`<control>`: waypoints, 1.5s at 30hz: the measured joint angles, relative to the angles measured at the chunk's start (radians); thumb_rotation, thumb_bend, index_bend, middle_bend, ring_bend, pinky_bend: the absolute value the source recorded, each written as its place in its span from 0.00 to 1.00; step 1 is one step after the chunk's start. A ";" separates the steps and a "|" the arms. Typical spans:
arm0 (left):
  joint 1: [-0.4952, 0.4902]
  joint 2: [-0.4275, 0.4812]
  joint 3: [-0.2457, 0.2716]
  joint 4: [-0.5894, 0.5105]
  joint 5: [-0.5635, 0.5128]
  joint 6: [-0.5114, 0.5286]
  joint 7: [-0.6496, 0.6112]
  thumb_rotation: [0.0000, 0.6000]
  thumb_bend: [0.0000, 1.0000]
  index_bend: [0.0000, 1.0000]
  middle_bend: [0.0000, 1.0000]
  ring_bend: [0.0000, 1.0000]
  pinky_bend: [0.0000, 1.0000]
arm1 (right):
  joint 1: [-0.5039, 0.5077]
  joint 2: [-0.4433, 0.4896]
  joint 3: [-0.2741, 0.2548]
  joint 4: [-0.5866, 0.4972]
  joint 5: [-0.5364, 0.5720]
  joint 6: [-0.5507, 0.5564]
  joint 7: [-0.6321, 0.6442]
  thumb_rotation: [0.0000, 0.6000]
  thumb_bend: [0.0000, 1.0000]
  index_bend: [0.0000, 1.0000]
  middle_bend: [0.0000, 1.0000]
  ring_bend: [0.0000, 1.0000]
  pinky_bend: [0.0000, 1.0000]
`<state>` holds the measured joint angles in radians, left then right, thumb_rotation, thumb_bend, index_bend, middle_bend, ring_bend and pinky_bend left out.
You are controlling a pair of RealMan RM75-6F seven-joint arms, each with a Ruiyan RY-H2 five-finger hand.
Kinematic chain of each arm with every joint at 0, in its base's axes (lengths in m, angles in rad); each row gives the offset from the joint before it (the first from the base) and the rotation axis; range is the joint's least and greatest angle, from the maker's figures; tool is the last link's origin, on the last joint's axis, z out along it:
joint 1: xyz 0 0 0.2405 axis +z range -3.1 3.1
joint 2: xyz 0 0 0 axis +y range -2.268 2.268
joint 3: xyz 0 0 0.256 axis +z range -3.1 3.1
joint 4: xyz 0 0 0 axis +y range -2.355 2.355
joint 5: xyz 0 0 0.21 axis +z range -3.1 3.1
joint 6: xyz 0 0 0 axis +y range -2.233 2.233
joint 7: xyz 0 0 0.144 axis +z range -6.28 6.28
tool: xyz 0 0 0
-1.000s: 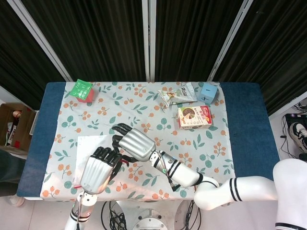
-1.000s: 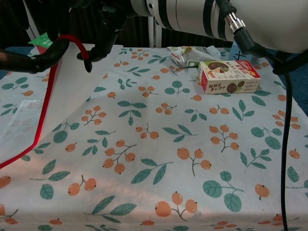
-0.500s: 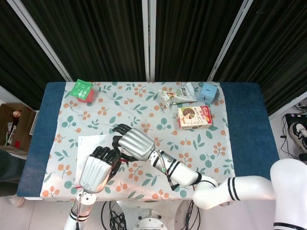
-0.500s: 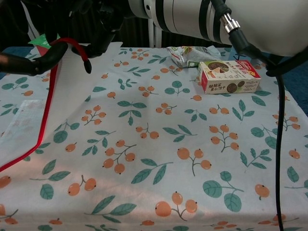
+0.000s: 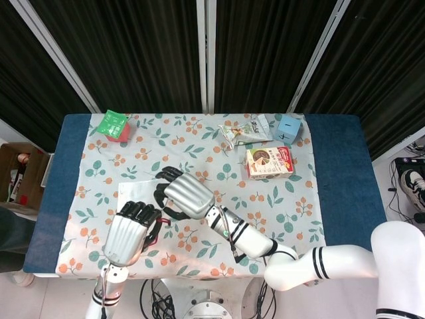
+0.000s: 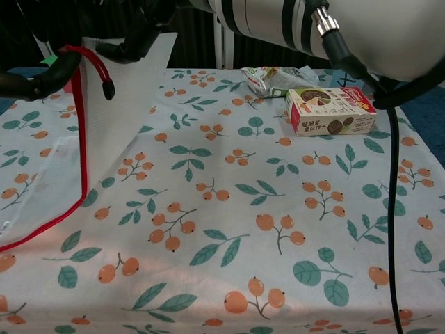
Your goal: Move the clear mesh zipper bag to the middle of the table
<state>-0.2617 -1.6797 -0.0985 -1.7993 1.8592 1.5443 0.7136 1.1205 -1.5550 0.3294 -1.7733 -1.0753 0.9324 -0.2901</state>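
The clear mesh zipper bag (image 5: 135, 197), edged with a red zipper, is at the table's front left. In the chest view the bag (image 6: 119, 111) stands partly lifted, its red edge (image 6: 83, 139) running nearly upright while its lower part trails on the cloth. My left hand (image 5: 125, 236) holds the red zipper end, with its dark fingers (image 6: 40, 81) hooked at the bag's top corner. My right hand (image 5: 185, 195) grips the bag's upper edge from the right, and its fingertips (image 6: 131, 46) show at the top of the chest view.
At the back right lie a biscuit box (image 5: 269, 161), a crumpled snack packet (image 5: 244, 131) and a blue cube (image 5: 287, 127). A green packet (image 5: 111, 124) sits at the back left. The flowered cloth (image 6: 229, 209) spreads across the table's middle. My right forearm's black cable (image 6: 393, 209) hangs at the right.
Both hands have moved a little away from the table's front edge and raised the bag. Its red edge has swung from slanting low to nearly upright.
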 measured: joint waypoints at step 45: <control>0.034 -0.035 0.034 0.153 -0.107 -0.011 -0.120 1.00 0.38 0.70 0.56 0.51 0.52 | -0.099 0.152 0.073 -0.136 -0.034 0.111 0.097 1.00 0.49 0.92 0.47 0.21 0.15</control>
<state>-0.2272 -1.7144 -0.0644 -1.6461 1.7520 1.5330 0.5939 1.0214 -1.4030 0.4027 -1.9089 -1.1096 1.0430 -0.1936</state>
